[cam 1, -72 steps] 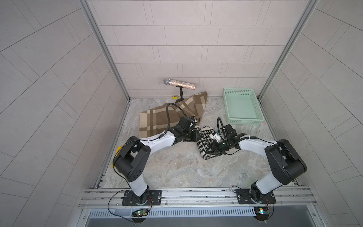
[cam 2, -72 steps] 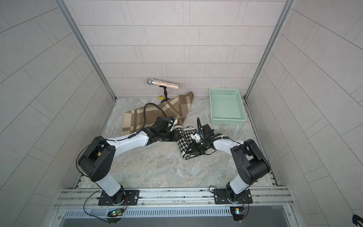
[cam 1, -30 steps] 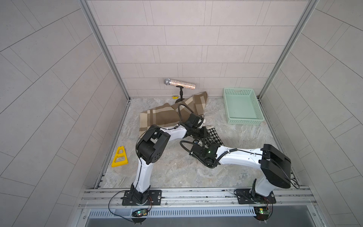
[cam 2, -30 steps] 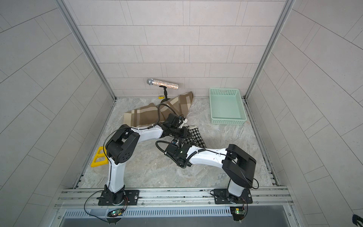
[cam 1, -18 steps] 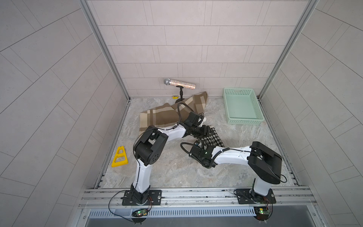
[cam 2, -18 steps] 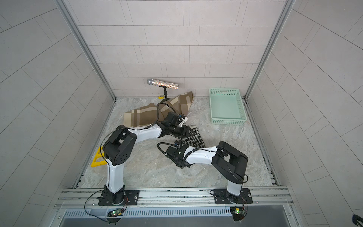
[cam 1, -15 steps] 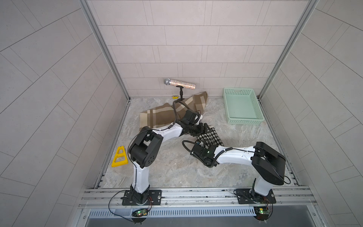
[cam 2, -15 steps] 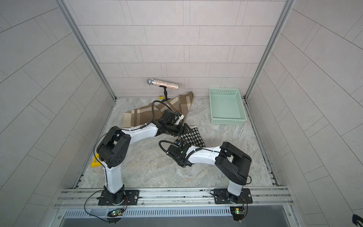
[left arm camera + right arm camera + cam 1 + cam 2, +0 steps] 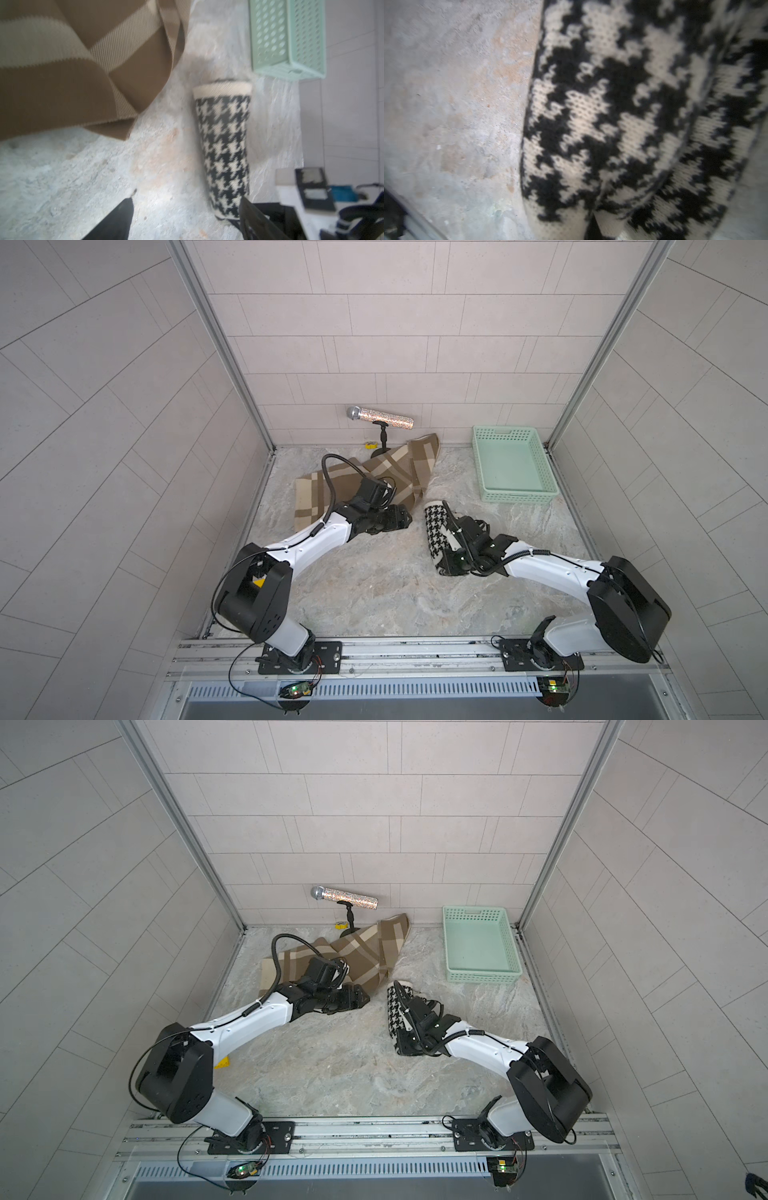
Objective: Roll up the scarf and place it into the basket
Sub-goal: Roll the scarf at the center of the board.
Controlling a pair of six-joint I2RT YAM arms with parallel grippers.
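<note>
In both top views the scarf is a tight tube of black-and-cream houndstooth knit. It has a plain cream band at its far end and lies just right of frame centre on the mottled grey, stone-look tabletop. The basket is shallow, rectangular, mint-green plastic with rows of small holes in its walls and a handle slot. It sits in the upper right, well apart from the roll.

The left gripper lies left of the roll with a gap between them. Its jaws are spread wide and hold nothing, by the edge of a brown-and-beige plaid cloth. The right gripper sits against the roll's lower end; I cannot tell how its jaws stand. A glittery microphone on a small stand is at the tiled back wall.

In the left wrist view the roll runs lengthwise right of centre, cream band uppermost. The perforated basket is in the upper right and the ribbed plaid cloth is folded across the upper left. The left gripper shows two black fingers far apart at the bottom edge.

In the right wrist view the knit fills the right two thirds, blurred but close enough to show single stitches and curved overlapping layers. The bare tabletop is on the left.
</note>
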